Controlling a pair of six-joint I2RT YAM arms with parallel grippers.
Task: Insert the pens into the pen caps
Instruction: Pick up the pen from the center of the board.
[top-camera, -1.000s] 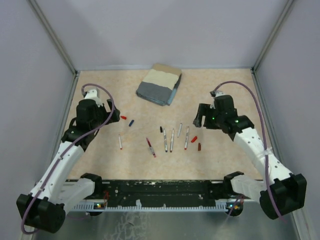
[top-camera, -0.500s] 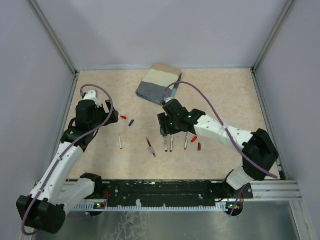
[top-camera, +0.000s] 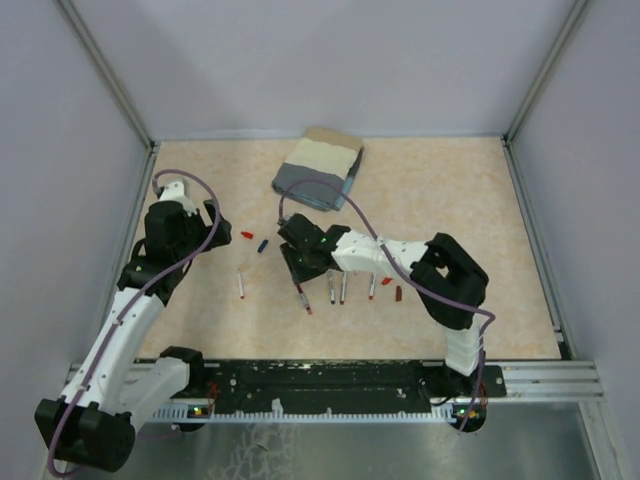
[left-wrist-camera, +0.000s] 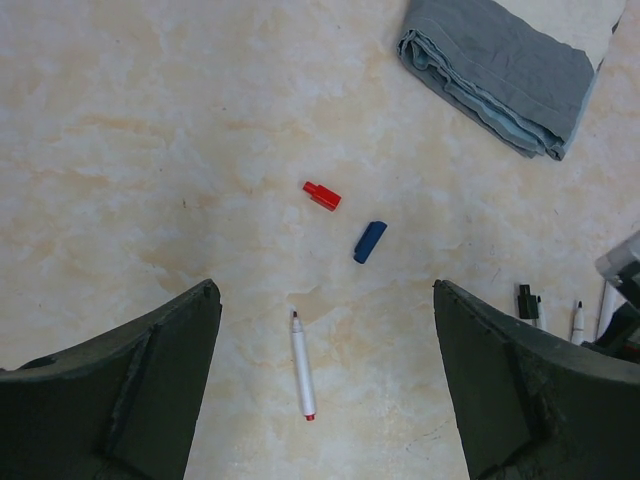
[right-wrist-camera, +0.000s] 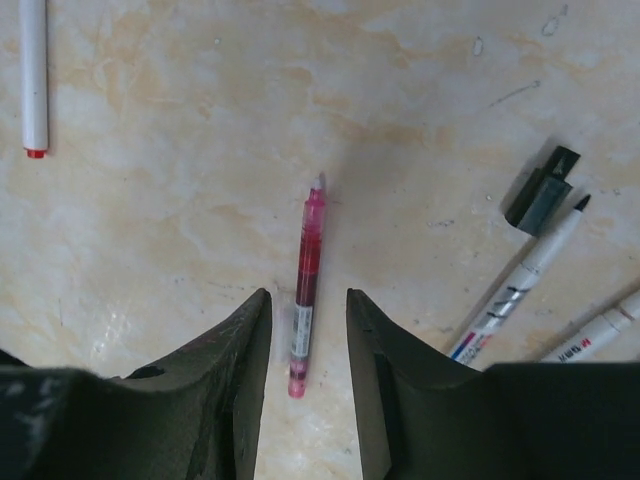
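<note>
Straddling the red pen (right-wrist-camera: 309, 240), we are holding the right pincer (right-wrist-camera: 306, 300) low over the desk (right-wrist-camera: 150, 200). Its two pads are set at a slim gap, with the barrel lying lengthwise between them. A sliver of desk is showing on either side of the barrel, so we are judging the pen not yet pinched. The left pincer (left-wrist-camera: 325, 300) is hanging spread wide and holding nothing. A white pen (left-wrist-camera: 302, 370) is lying on the desk beneath its gap, and a red cap (left-wrist-camera: 322, 195) and a blue cap (left-wrist-camera: 369, 241) are sitting just ahead of it.

We are expecting trouble mainly from where the right pads are sitting. They are flanking the middle of the pen, so about half of it is reaching out ahead of them. A pinch there could still let either end droop or swing on the lift. The barrel is looking round and slick, so an uneven squeeze could be rolling it sideways or squirting it out. Just to the right of this pincer a black cap (right-wrist-camera: 541, 190) and two more pens (right-wrist-camera: 520, 285) are lying close, and a drifting pad could be knocking them.

The desk is looking hard, smooth and flat, a beige marbled sheet giving a rolling pen little to stop it. Plain pale walls (top-camera: 320, 60) are closing it in on three sides, and a folded cloth (top-camera: 318, 172) is lying well ahead of both pincers.
</note>
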